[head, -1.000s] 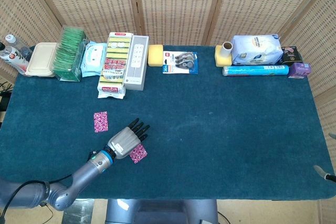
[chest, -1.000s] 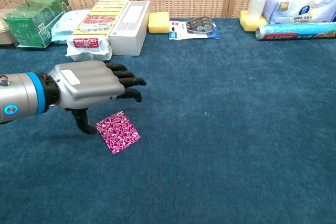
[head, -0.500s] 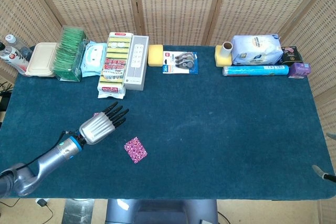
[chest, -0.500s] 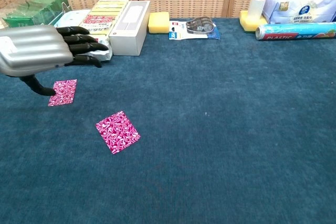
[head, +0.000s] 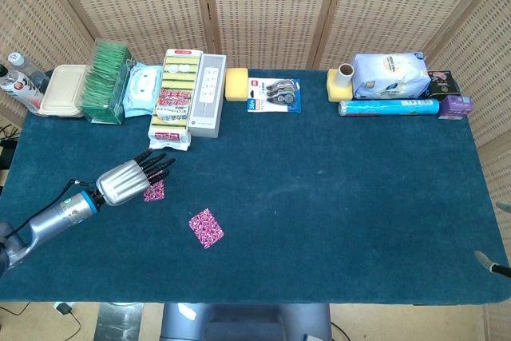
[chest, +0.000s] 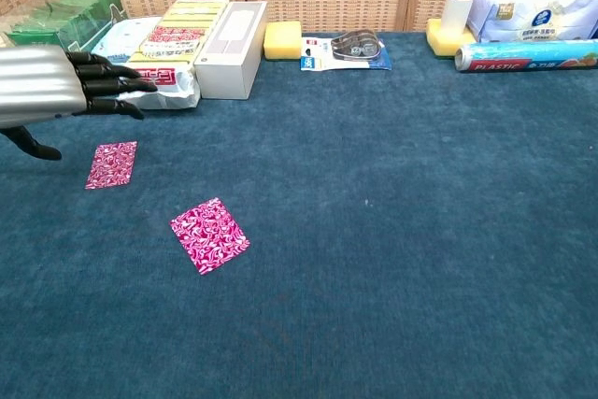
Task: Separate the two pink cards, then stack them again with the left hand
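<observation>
Two pink patterned cards lie apart on the blue cloth. One card [chest: 112,164] [head: 154,191] sits at the left, the other card [chest: 210,235] [head: 207,227] lies nearer the front, turned at an angle. My left hand [head: 128,180] [chest: 58,88] hovers above and to the left of the left card, fingers stretched forward and apart, holding nothing. In the head view the hand covers part of that card. My right hand shows only at the right edge of the head view.
Along the back edge stand a green tea box [head: 105,79], wipes [head: 142,90], a sponge pack [head: 175,100], a white box [head: 206,94], a yellow sponge [head: 236,84], tape pack [head: 274,94], a paper bag [head: 388,74] and plastic wrap [head: 388,107].
My left hand has moved left and back, away from the near card, passing over the left card. Both cards lie where they were.
</observation>
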